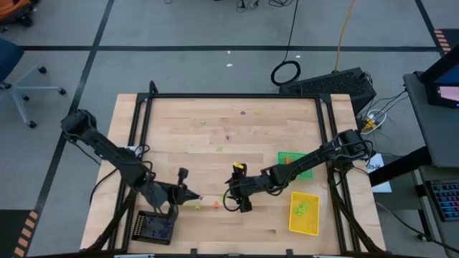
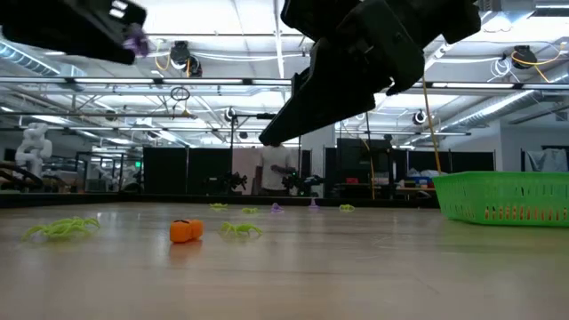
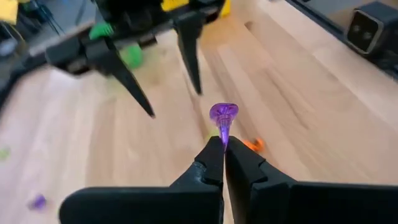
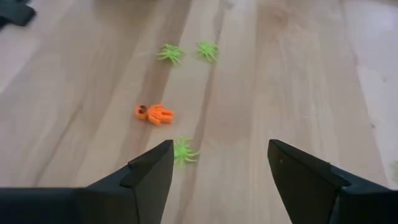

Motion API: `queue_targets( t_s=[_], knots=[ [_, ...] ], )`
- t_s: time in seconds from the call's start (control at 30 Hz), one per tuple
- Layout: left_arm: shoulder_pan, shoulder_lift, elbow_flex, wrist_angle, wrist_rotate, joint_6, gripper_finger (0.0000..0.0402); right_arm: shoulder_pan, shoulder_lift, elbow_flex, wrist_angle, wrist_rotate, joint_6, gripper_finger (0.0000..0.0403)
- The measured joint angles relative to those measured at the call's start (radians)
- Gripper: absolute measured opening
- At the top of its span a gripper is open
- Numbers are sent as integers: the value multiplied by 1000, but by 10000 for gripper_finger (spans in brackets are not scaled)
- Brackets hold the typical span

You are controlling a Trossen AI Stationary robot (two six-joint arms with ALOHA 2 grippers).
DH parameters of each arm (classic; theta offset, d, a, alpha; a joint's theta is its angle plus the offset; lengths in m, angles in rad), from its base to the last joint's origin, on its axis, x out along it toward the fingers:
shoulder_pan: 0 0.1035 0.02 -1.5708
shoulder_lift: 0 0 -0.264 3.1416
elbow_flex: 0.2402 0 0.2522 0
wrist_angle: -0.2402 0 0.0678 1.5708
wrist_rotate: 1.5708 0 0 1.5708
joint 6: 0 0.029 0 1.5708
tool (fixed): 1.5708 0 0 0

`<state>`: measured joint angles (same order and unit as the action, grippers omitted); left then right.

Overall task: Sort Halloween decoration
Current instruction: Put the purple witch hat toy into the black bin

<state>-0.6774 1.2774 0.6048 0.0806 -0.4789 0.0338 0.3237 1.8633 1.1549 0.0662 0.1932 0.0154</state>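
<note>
Trinkets of the Halloween decoration lie scattered on the bench [image 1: 179, 154]. No legible writing or brand appears in any view. Lower left of the high view: left claw [image 3: 222, 142], pinched shut on a purple trinket [image 3: 223, 114], just above the black tray [image 1: 154, 228]. Lower centre: right claw [image 4: 219, 163], fingers spread wide and empty, above an orange trinket [image 4: 155, 114] and a lime green trinket [image 4: 184, 151], with two more green ones [image 4: 186, 52] beyond. Right: yellow tray [image 1: 304, 213] near the lower edge, green tray [image 1: 295, 164] above it. Upper bench: a few scattered pieces amid mostly open wood.
</note>
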Motion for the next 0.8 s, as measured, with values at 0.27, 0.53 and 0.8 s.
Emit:
queue_targets(
  t_s=[0.27,0.53,0.8],
  knots=[
    [-96,-79,33,-309,52,-332,3,0,0,0,-17,18,0,231],
    [-209,-59,224,-697,144,-650,3,-2,0,0,-34,19,3,221],
    [-326,-12,282,-729,272,-920,3,-2,0,0,-34,19,4,221]
  ],
)
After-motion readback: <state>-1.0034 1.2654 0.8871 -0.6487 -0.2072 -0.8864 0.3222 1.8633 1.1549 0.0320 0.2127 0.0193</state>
